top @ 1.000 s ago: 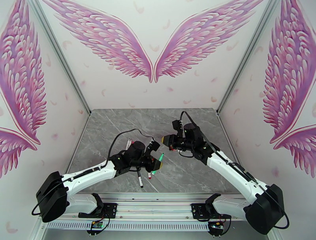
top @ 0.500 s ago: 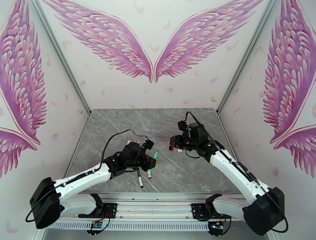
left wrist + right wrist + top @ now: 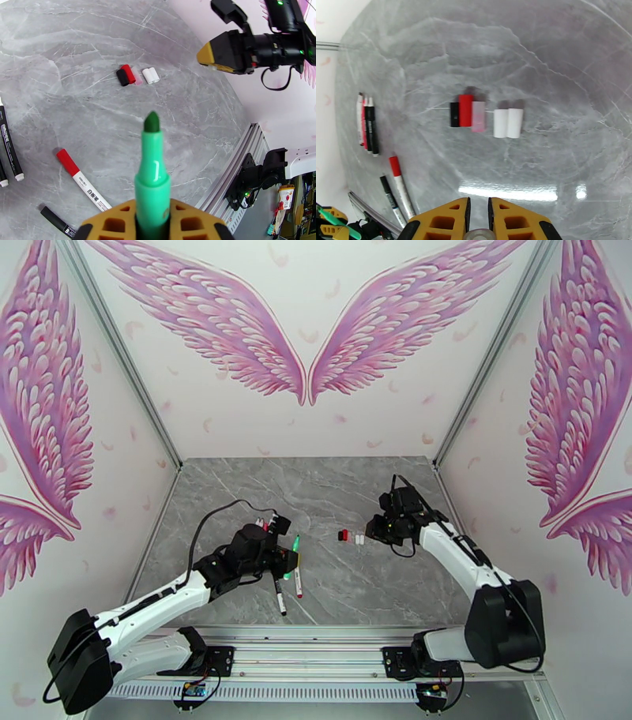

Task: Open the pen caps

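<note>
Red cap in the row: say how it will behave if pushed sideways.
The red cap lies on its side on the smooth table, so it probably rolls easily. Touching the black cap and pink cap, it would likely shove them along. Small plastic: likely light.

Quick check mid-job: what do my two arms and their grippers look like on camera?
The left arm and right arm are white links with black joints and bases; a black cable loops at each wrist. The left gripper and right gripper have yellow-orange fingers with cut-out holes. Green lights glow on the right wrist.
</note>
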`<state>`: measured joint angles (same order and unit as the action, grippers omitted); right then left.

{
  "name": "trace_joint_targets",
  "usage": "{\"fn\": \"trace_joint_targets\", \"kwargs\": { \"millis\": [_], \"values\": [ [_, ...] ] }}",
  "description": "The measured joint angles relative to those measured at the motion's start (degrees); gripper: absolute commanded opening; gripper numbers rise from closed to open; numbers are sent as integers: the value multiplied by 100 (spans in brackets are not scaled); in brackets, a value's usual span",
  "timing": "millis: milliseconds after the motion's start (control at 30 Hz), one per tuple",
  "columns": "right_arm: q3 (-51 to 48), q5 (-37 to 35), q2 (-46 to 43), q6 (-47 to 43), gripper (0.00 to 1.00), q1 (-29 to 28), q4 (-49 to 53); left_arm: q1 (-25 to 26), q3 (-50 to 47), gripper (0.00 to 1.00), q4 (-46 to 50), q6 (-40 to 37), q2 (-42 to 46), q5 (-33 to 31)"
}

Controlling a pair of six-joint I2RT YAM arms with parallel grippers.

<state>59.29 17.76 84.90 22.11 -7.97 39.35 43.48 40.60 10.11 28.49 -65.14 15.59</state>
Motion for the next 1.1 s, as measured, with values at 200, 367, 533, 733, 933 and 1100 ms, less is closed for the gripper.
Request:
{"fn": "trace_joint_targets", "kwargs": {
  "millis": [200, 367, 533, 733, 933, 1100],
  "values": [
    [369, -28, 907, -382, 16, 140, 52, 0, 0, 5, 31, -11, -66, -4],
    [579, -31, 1401, -579, 17, 238, 55, 0, 0, 5, 31, -9, -264, -2],
    [723, -24, 1779, -702, 18, 297, 55, 2, 0, 5, 37, -11, -389, -2],
    [863, -20, 2079, -741, 22, 339, 55, 2, -2, 5, 46, -26, -407, -2],
    [1001, -20, 2247, -767, 24, 348, 79, 0, 0, 5, 52, -50, -411, -2],
    [1038, 0, 2302, -763, 26, 348, 81, 0, 0, 5, 55, -70, -439, -2]
  ]
}}
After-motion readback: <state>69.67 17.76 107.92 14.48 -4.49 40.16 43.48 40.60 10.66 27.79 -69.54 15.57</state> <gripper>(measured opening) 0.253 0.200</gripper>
